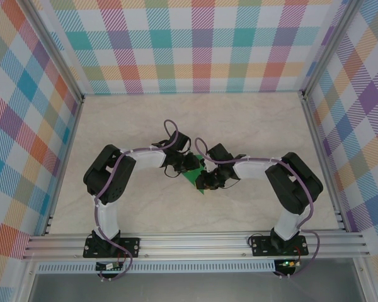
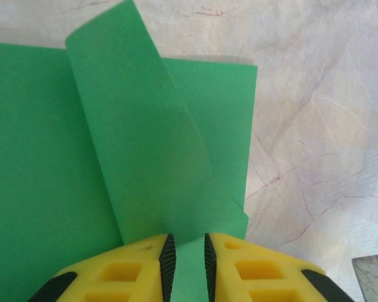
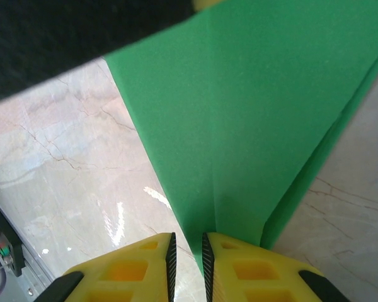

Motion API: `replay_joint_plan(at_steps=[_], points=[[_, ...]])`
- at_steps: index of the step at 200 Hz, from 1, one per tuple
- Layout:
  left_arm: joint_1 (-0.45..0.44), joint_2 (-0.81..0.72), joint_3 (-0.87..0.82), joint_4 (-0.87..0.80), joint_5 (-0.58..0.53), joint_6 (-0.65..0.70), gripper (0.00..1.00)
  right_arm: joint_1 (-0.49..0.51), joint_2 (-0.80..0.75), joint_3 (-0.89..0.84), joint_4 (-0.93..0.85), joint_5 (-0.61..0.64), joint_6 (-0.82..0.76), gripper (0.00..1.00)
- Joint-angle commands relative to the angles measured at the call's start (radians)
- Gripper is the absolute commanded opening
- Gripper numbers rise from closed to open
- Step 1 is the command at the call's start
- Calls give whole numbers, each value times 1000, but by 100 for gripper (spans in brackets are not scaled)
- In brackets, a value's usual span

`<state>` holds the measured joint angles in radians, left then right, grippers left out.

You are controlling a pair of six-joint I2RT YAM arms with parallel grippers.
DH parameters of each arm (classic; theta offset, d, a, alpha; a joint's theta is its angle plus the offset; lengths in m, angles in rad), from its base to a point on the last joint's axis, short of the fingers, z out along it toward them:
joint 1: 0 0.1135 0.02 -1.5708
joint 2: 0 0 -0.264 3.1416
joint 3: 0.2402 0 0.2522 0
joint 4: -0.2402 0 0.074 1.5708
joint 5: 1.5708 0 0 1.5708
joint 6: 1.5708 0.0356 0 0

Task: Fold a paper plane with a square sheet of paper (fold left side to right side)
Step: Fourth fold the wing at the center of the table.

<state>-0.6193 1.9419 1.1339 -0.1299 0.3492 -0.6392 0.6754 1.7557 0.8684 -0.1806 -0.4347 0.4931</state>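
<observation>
Both my left gripper (image 2: 186,267) and right gripper (image 3: 187,264) were part open over the green paper (image 2: 38,157); it looked light and floppy.

Both arms bend inward from their bases on the aluminium rail (image 1: 195,242) and meet at the middle of the pale marbled counter (image 1: 176,119). The left gripper (image 1: 183,166) and the right gripper (image 1: 209,178) sit close together over the green sheet of paper (image 1: 195,181), a small pointed patch between them. Both are part open. Plaid walls (image 1: 189,50) stand on three sides.
</observation>
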Motion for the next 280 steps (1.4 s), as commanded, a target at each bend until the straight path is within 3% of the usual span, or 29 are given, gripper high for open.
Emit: replay_joint_plan(at_steps=[1, 67, 190, 233, 255, 280], points=[[-8, 23, -22, -72, -51, -1, 23, 10, 3, -39, -82, 31, -18, 21], [-8, 32, -13, -79, -53, -2, 23, 18, -54, -98, -89, 16, -25, 13], [-7, 35, -11, -80, -52, -1, 23, 38, -138, -181, -178, 37, -53, 13], [-10, 21, -16, -79, -47, -5, 23, 35, -316, -160, -189, 67, -42, 16], [-8, 14, -16, -76, -48, -8, 23, 35, -363, -147, -120, 59, -17, 18], [-12, 11, -19, -75, -49, -7, 23, 35, -290, -117, -2, 38, 29, 16]])
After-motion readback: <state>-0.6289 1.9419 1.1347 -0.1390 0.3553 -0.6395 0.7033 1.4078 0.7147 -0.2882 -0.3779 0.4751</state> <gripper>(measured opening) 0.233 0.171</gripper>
